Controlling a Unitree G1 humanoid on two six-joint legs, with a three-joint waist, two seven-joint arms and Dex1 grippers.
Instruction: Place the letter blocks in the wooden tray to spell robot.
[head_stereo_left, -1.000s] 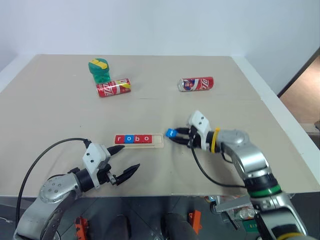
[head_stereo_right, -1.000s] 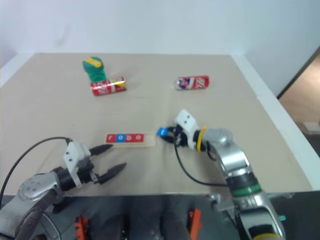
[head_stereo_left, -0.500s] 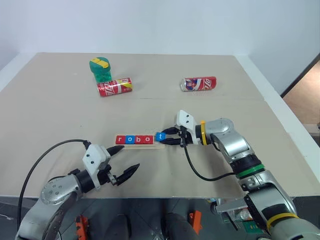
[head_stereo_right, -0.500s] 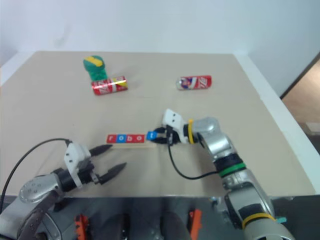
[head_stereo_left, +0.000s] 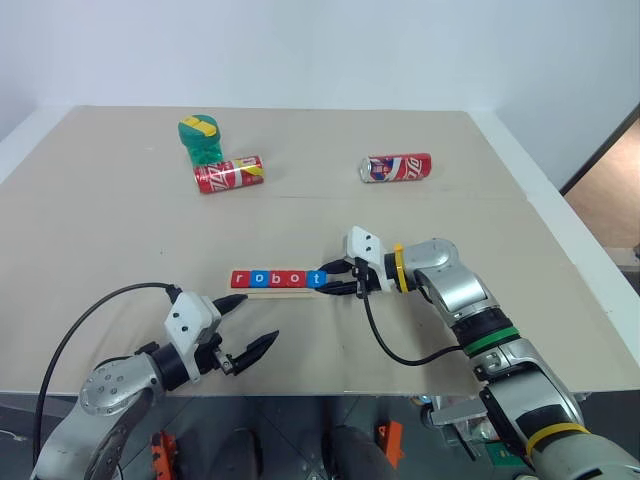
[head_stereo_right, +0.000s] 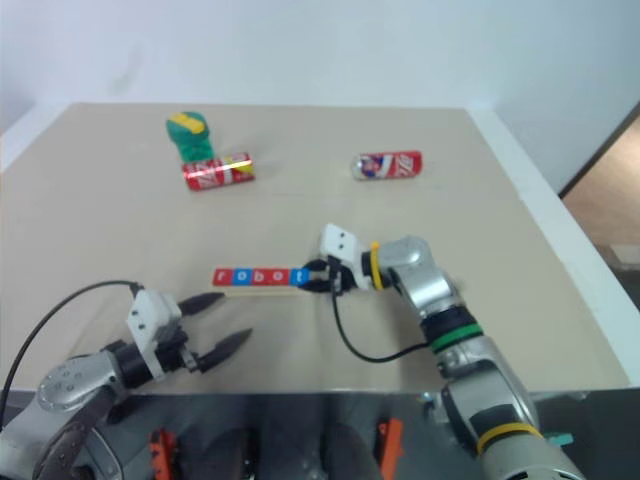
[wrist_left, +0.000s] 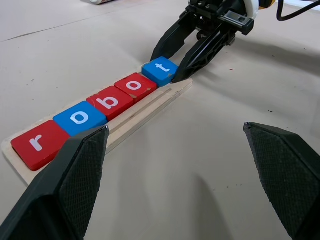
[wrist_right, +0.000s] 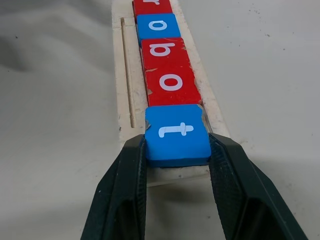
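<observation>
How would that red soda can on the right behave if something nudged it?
The right soda can lies on its side on the table, so it would probably roll rather than slide. Its round, smooth-looking body could be slippery for two narrow fingers. Whether it is full or empty cannot be told, so its weight is uncertain.

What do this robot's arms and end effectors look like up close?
Both arms are rounded silver metal with a loose black cable. Each end effector, left and right, has a white block and two tapering black fingers. The right arm wears yellow and green rings.
</observation>
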